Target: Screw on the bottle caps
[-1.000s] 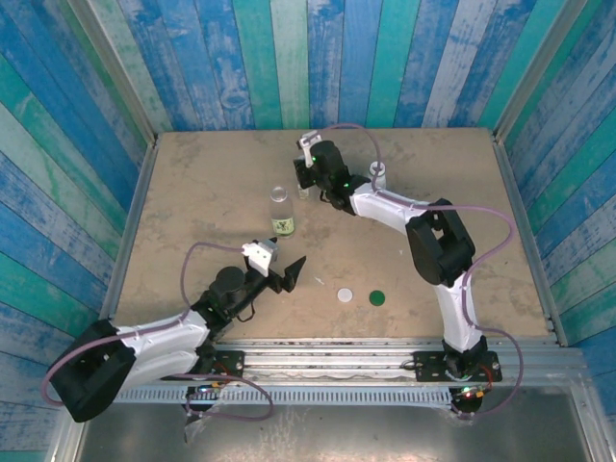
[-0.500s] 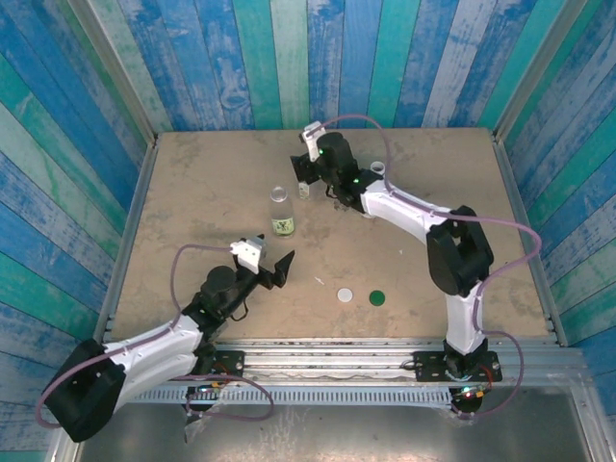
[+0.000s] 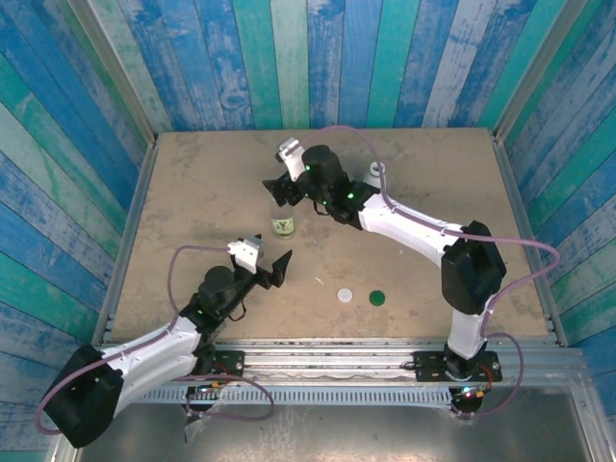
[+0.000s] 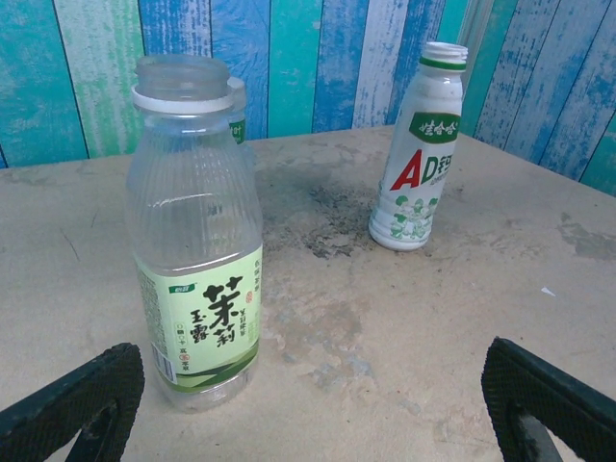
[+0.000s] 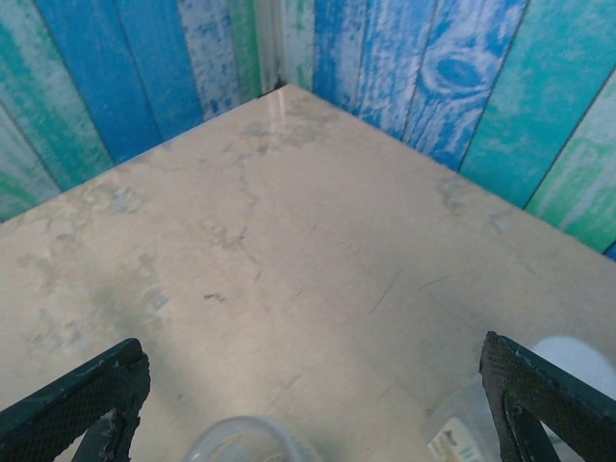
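On the bench (image 4: pixel 385 337): clear green-label bottle (image 4: pixel 197 241) empty, uncapped; white AD bottle (image 4: pixel 419 154) uncapped, contents hidden. Left claw (image 4: pixel 308 404), right claw (image 5: pixel 308 399) both released.

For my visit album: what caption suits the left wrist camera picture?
The open left gripper faces a capless clear bottle and a white bottle standing apart on the table.

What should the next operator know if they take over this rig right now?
Left gripper: open, empty, low, facing the olive-label bottle.
Right gripper: open, empty, above that bottle.
It and the white bottle stand upright, uncapped.
Loose near the front edge of the table: white cap, green cap.
Done: neither of these two bottles is capped.
Left: pick up each cap and screw it on.
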Available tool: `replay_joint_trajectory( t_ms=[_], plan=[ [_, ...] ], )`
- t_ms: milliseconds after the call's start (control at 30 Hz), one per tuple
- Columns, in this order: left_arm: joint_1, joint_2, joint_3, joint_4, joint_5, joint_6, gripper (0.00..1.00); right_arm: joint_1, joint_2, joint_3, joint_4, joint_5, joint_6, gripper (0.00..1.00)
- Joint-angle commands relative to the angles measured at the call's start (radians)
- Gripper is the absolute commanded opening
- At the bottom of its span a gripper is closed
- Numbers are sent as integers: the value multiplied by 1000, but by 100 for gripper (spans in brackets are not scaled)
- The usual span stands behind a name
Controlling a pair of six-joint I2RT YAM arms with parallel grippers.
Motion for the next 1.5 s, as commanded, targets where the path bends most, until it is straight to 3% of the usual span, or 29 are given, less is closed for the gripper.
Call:
replay_joint_trajectory(
  t_ms=[0,300,700,1000,1200,1367,1467],
  plan=[
    [5,6,-11,7,21,20,94,8,20,-11,-38,-29,-4,91],
    [5,16,-11,15,49,27,94,12,71,20,-91,-61,9,78],
    [5,26,-7,19,75,29,94,11,59,27,-122,-122,-11,41],
    [5,23,-8,78,176,37,94,-14,-74,-100,-122,-192,-190,35],
    [5,31,-4,112,222,83,94,-53,-244,-298,-81,-386,-308,35],
    [5,114,14,195,221,127,94,-76,-339,-405,-91,-425,-292,34],
    [5,211,42,284,286,137,94,-76,-389,-479,-37,-430,-249,34]
  ],
)
